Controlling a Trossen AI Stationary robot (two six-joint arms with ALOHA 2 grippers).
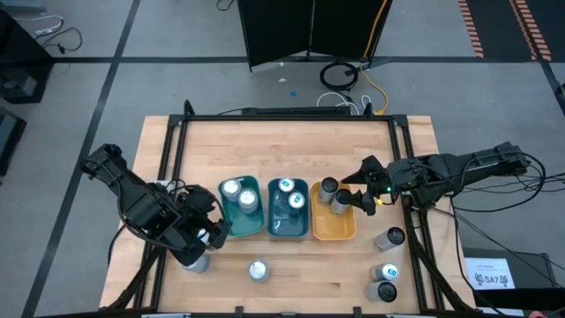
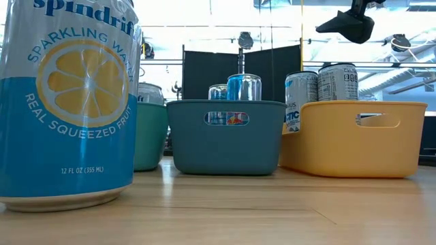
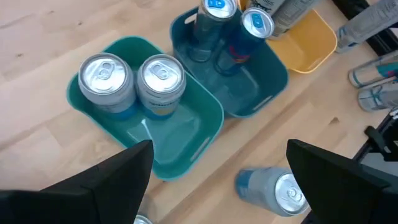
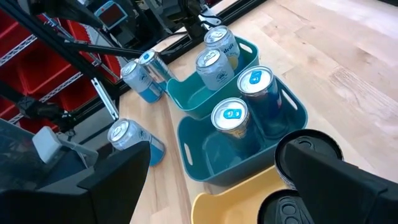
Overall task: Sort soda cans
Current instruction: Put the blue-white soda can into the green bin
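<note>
A: At the counter's (image 1: pixel 265 141) near-left side hangs the left pincer (image 1: pixel 205 238), fingers spread wide and holding nothing. Just ahead of it sits the green tray (image 1: pixel 253 228), with two silver-topped cans (image 1: pixel 239 193) upright side by side at the tray's far end.

B: And on the bare wood near that pincer?

A: One can stands upright a little to its right, apart from the trays. Another can (image 1: pixel 196 261) shows right beneath the arm, mostly hidden, so I cannot tell how it stands.

B: Going on rightward?

A: The teal tray (image 1: pixel 288 230) touches the green one and holds two blue-topped cans (image 1: pixel 290 193), upright. Next to it is the orange tray (image 1: pixel 335 228), with two dark-topped cans (image 1: pixel 334 193) standing at its far end.

B: Where is the right pincer?

A: The right pincer (image 1: pixel 360 190) hovers above the orange tray, right at those dark-topped cans. Its fingers are parted, with nothing between them; in the right wrist view a dark can top sits just under one finger (image 4: pixel 348 180).

B: Anything behind that pincer?

A: Three loose cans (image 1: pixel 387 267) on the counter's near-right corner, well apart from the trays: all upright, showing their tops.
</note>
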